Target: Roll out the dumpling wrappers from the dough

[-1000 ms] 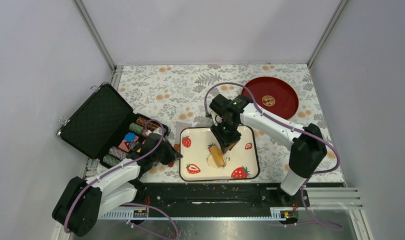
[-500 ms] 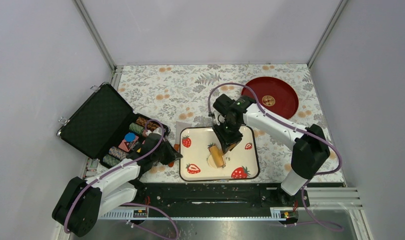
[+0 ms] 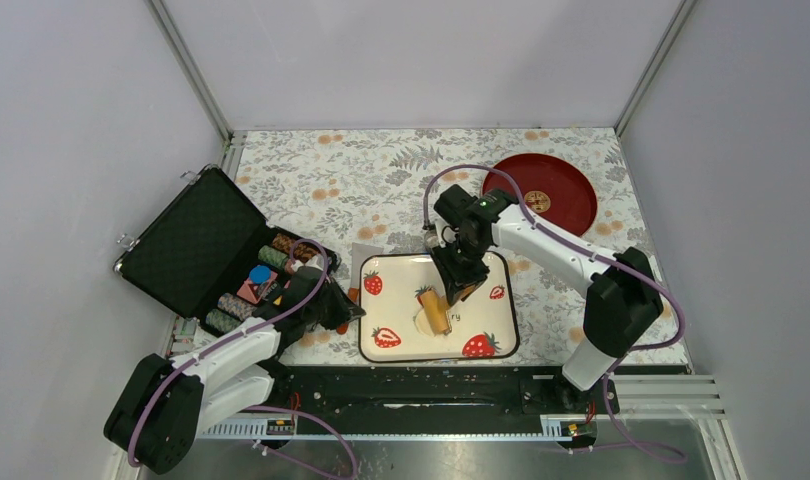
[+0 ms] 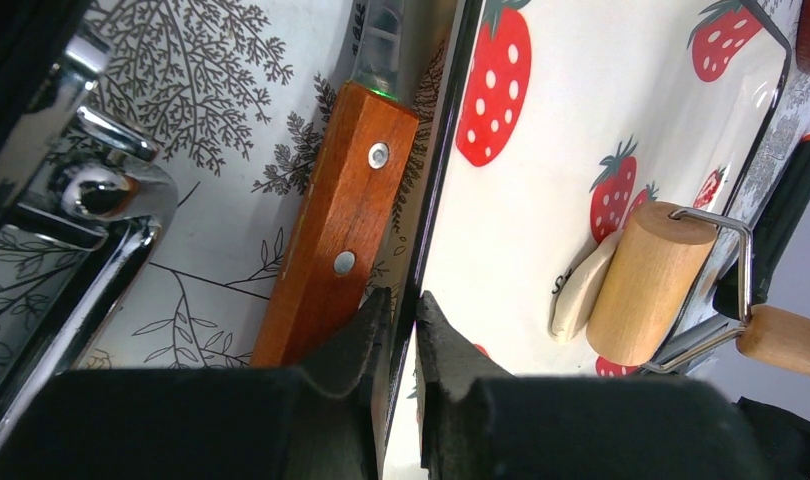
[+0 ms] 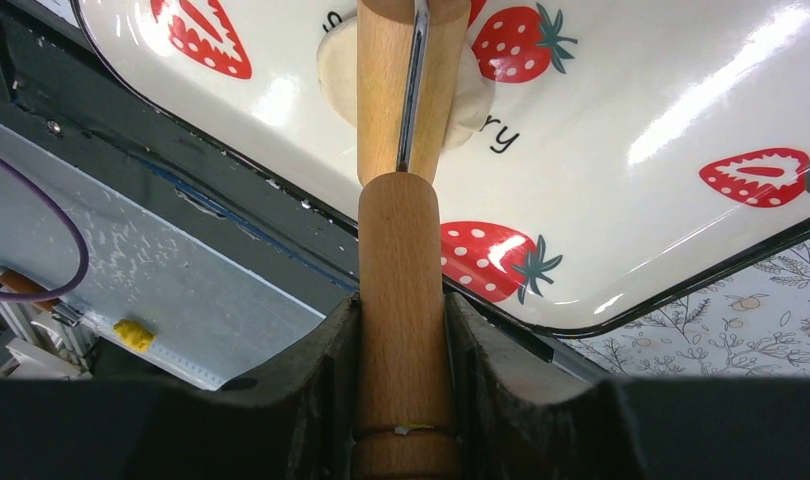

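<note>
A flattened pale-cream lump of dough (image 3: 422,322) lies on the strawberry tray (image 3: 486,265). The tan wooden roller (image 3: 437,311) rests on top of it. My right gripper (image 3: 459,283) is shut on the roller's wooden handle (image 5: 401,250); in the right wrist view the gripper (image 5: 401,310) holds the handle, and the dough (image 5: 473,95) shows on both sides of the drum (image 5: 381,90). My left gripper (image 3: 347,306) is shut on the tray's left rim (image 4: 436,215), fingertips (image 4: 376,320) either side. The roller (image 4: 646,285) and dough (image 4: 578,292) also show there. No cut round wrappers are in view.
A knife with a wooden handle (image 4: 336,225) lies on the floral cloth against the tray's left side. An open black case (image 3: 196,240) with poker chips stands at the left. A red plate (image 3: 556,180) sits at the back right. A black rail (image 3: 421,385) runs along the near edge.
My right wrist has shifted slightly back and to the right, with the roller staying on the dough. The left arm has not moved.
</note>
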